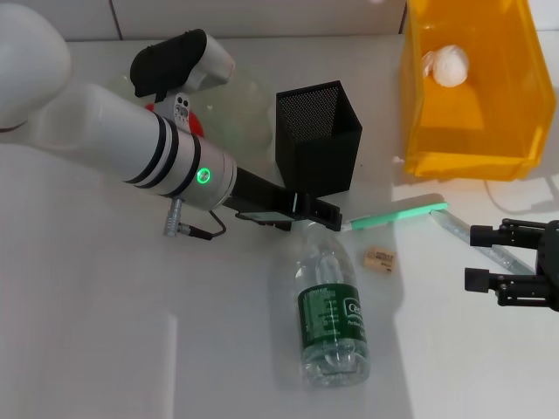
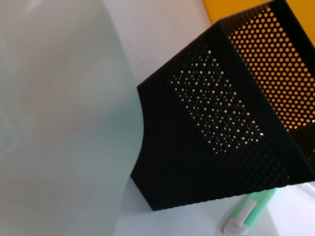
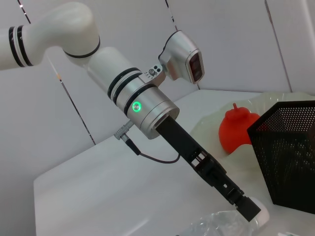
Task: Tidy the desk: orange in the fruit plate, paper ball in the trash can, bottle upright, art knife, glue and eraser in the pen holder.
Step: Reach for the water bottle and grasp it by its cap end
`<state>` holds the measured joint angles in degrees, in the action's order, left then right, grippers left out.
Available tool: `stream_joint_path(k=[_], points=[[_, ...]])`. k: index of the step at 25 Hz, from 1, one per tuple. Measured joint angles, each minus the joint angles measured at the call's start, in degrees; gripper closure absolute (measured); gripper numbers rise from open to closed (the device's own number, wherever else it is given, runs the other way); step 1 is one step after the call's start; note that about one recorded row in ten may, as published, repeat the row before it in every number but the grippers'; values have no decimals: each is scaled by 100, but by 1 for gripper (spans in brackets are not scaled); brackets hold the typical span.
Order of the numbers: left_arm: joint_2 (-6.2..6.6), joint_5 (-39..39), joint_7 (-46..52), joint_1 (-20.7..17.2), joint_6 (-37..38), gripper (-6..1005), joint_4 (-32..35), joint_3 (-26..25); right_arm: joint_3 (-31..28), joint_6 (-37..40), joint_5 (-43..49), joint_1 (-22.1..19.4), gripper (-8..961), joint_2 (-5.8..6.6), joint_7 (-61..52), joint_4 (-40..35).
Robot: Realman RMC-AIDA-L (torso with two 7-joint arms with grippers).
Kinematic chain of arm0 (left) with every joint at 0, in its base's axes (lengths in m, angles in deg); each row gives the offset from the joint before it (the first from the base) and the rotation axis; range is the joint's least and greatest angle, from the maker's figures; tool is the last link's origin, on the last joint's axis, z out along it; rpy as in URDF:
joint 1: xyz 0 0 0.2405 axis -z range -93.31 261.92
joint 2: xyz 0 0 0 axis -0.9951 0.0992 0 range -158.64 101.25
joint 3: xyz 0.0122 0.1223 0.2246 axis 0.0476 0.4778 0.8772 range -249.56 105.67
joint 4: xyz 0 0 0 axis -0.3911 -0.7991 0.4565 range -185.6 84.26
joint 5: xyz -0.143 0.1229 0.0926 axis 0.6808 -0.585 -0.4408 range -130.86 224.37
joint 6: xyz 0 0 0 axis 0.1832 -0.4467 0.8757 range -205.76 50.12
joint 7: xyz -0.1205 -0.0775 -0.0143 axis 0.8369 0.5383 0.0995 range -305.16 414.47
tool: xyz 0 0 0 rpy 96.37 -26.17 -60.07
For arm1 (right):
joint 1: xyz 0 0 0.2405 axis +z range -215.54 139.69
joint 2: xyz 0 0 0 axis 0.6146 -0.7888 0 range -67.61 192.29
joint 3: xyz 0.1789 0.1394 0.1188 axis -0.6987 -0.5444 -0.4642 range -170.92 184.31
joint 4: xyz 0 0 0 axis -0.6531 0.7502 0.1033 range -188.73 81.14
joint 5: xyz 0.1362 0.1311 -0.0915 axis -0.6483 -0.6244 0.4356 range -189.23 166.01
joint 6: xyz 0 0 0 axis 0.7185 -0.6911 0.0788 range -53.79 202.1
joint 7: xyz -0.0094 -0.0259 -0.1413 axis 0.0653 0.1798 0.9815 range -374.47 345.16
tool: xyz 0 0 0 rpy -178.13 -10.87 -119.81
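Observation:
The bottle (image 1: pixel 332 323) lies on its side on the white desk, cap end toward my left gripper (image 1: pixel 327 214), which sits right at its neck; the cap (image 3: pixel 261 216) shows beside the left gripper (image 3: pixel 248 209). Just behind stands the black mesh pen holder (image 1: pixel 319 135) (image 2: pixel 221 147) (image 3: pixel 290 152). A green art knife (image 1: pixel 397 212) (image 2: pixel 248 214), the eraser (image 1: pixel 380 257) and a clear glue stick (image 1: pixel 463 231) lie to its right. The orange (image 1: pixel 196 127) (image 3: pixel 238 130) rests in the fruit plate (image 1: pixel 249 109). The paper ball (image 1: pixel 447 65) is inside the trash can (image 1: pixel 419 131). My right gripper (image 1: pixel 485 259) hovers open and holds nothing.
The left arm's forearm (image 1: pixel 148 148) crosses the desk from the left and hides part of the fruit plate. The trash can takes up the back right corner. A thin cable (image 1: pixel 515 196) runs in front of it.

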<state>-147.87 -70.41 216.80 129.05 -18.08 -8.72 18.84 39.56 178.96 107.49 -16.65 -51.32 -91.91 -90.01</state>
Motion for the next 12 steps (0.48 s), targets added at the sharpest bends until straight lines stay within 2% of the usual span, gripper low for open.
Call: stream_joint_path(k=[10, 12], points=[[0, 487, -416, -111, -61, 311, -16, 9, 0, -14, 0, -1, 208, -6, 0, 0], [0, 506, -439, -114, -72, 403, -19, 9, 0, -14, 0, -1, 208, -6, 0, 0]])
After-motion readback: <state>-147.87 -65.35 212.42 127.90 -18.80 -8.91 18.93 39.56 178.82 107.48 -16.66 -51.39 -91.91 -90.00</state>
